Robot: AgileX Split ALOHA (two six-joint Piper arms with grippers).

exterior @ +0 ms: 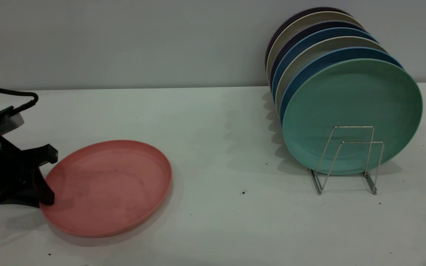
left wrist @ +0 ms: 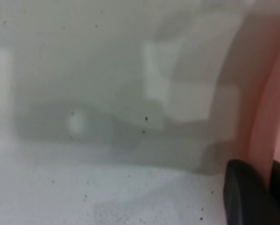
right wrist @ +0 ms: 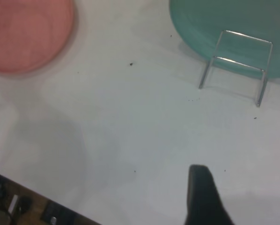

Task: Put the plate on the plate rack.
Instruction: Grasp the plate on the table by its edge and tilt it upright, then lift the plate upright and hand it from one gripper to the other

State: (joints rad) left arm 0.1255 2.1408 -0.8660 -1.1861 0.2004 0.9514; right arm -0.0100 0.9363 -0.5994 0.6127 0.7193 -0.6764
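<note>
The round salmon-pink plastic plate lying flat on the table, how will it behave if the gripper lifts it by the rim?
The round salmon-pink plastic plate looks thin and matte, so probably light, stiff and not very slippery. Lying flat on the white table, it likely slides when nudged. The left gripper sits at its shallow rim, so the far side may droop.

No readable text, label, brand, number or sign in any view; plate surface bare of print; plate rack wire carries no tag; left gripper black housing shows no legible marking; table shows only dark specks.
</note>
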